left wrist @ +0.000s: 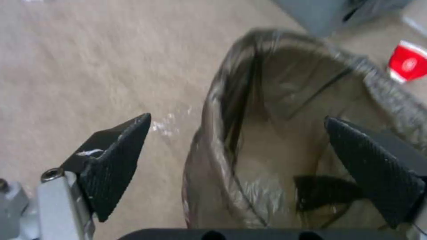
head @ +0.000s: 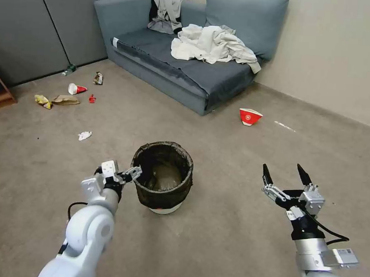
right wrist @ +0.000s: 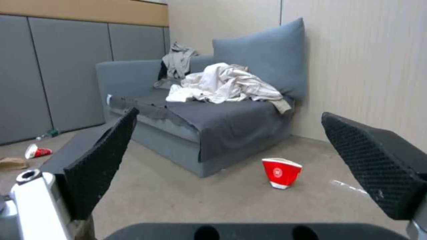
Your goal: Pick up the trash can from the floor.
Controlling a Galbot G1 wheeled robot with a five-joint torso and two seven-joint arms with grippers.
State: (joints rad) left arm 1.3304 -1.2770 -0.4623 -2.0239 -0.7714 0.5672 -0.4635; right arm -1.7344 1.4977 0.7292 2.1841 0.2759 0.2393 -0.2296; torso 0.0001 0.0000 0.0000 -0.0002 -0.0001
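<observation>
The left gripper (left wrist: 236, 160) has its fingers spread wide and grasping nothing: in its wrist view one finger (left wrist: 113, 163) sits outside the wall of the trash can (head: 163, 176) and the other (left wrist: 378, 170) over the bin's inside, so the bag-covered rim lies between them. From the head, this gripper (head: 134, 173) is right at the near-left rim; whether it touches is hard to tell. The bin stands upright on the floor (head: 229, 232), so I judge the reach is about done, while the closing and the lift remain.

The right gripper (head: 285, 173) hangs well apart to the other side, fingers released and pointing up, idle.

The left wrist view gives the straddle of the rim (the head view cannot). The right wrist view adds a level look at the red-and-white paper bowl (right wrist: 281, 172) before the grey sofa (right wrist: 200, 126).
</observation>
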